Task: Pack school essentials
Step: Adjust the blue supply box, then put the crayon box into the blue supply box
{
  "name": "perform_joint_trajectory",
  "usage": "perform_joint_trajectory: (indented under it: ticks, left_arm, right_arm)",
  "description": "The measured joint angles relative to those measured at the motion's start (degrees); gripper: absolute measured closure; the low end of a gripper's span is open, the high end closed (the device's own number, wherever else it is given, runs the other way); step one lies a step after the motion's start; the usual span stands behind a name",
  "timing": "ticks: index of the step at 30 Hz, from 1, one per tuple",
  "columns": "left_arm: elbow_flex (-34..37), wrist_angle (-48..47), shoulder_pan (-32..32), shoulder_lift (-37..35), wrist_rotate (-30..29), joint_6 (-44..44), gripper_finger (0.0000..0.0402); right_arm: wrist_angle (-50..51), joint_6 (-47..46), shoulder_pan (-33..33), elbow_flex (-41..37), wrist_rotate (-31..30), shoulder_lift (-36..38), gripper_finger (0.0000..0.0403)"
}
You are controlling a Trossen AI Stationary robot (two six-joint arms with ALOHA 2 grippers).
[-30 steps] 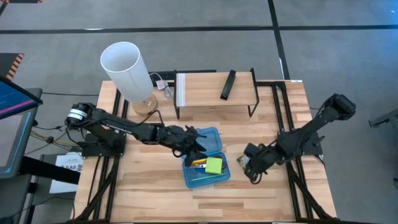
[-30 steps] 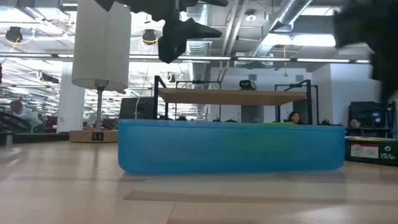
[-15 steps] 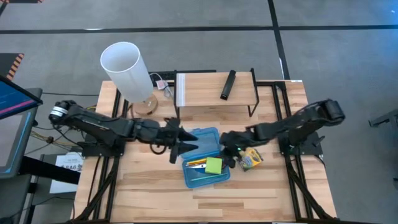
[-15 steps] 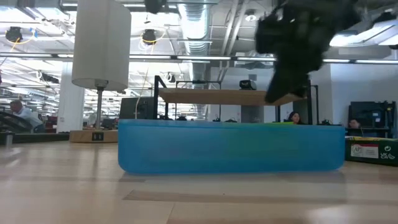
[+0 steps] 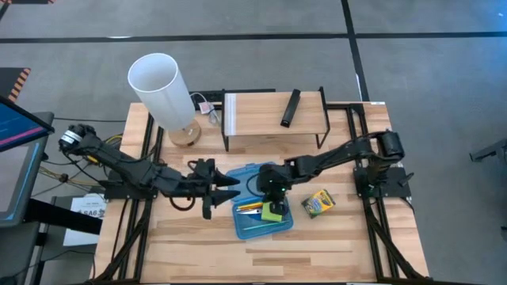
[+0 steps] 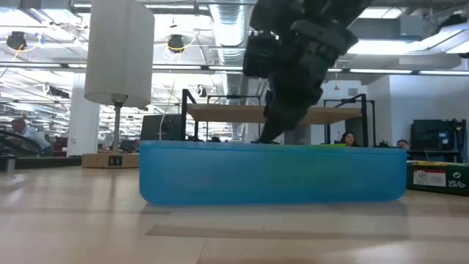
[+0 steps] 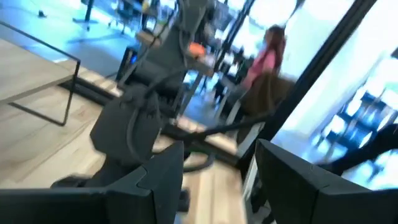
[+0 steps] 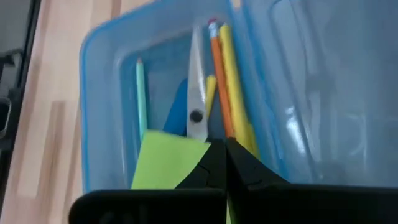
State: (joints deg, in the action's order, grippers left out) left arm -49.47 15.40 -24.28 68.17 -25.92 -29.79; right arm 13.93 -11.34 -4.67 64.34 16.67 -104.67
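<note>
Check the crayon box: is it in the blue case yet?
Out. The crayon box lies on the table right of the blue case; the right gripper is over the case.

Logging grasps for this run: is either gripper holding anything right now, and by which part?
Nothing. The right gripper is shut and empty above the sticky-note pad in the blue box; the left gripper is open, empty.

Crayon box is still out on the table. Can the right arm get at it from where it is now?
Probably yes. The crayon box lies alone on bare table just right of the blue box, with nothing on or against it. The right gripper, shut, hangs over the blue box and would only need to pull back and open.
</note>
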Motion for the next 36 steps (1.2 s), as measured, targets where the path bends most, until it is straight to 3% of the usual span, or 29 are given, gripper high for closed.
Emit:
perform_joint_trajectory:
  ticks: [4,7,17,22,27,36]
  left_arm:
    - [7.17,13.58,-1.01,-1.21,-3.79,-2.57,0.0214]
    - [9.90,18.48,-1.11,-1.35,-5.69,-3.25,0.0214]
    - [9.41,18.93,-1.09,-1.56,-7.28,-3.70,0.0214]
    - [9.41,18.68,-1.09,-1.56,-7.58,-3.70,0.0214]
    - [9.41,17.58,-0.98,-1.56,-7.95,-3.68,0.0214]
    - [9.41,17.00,0.66,-1.56,-7.95,-3.88,0.0214]
  right_arm:
    - [0.57,0.90,0.01,1.80,0.12,-2.44,0.0397]
    - [0.94,0.72,0.48,1.90,-0.50,-2.74,0.0397]
    - [0.92,-6.92,6.17,2.05,-6.08,-3.45,0.0397]
    - [0.42,-7.56,9.14,2.02,-3.12,-2.97,0.0397]
    - [3.07,-4.34,9.73,2.02,-1.20,1.62,0.0397]
    - [15.23,-2.28,9.59,1.20,-12.92,15.96,0.0397]
